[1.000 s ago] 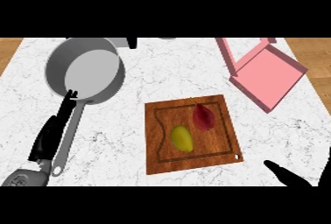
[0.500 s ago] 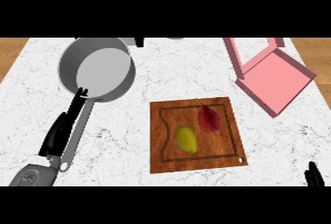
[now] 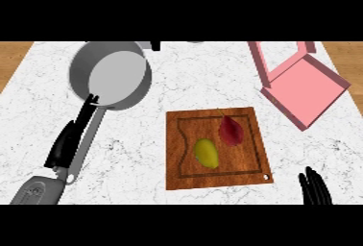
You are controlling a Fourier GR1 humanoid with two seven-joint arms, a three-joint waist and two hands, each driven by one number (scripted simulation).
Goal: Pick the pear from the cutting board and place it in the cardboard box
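Note:
The yellow-green pear [image 3: 205, 153] lies on the wooden cutting board [image 3: 251, 168], left of centre. A dark red pointed fruit [image 3: 231, 130] lies just up and to the right of it. The pink open box [image 3: 306, 89] sits at the back right of the counter, apart from the board. My right hand [image 3: 312, 188] shows at the lower right edge, fingers straight and pointing up, right of the board's near corner and touching nothing. My left hand [image 3: 64, 144] lies open beside the pan handle at the left, holding nothing.
A grey frying pan [image 3: 113, 77] stands at the back left, its handle [image 3: 89, 137] running down toward my left forearm [image 3: 35, 190]. White marble counter [image 3: 142, 158] separates pan and board. Wooden floor shows past the counter's far corners.
My right hand's fingers now stand upright nearer the board's lower right corner than half a second ago. Pear, board and box keep their places; the pan has slid slightly to the right; the view shifted slightly.

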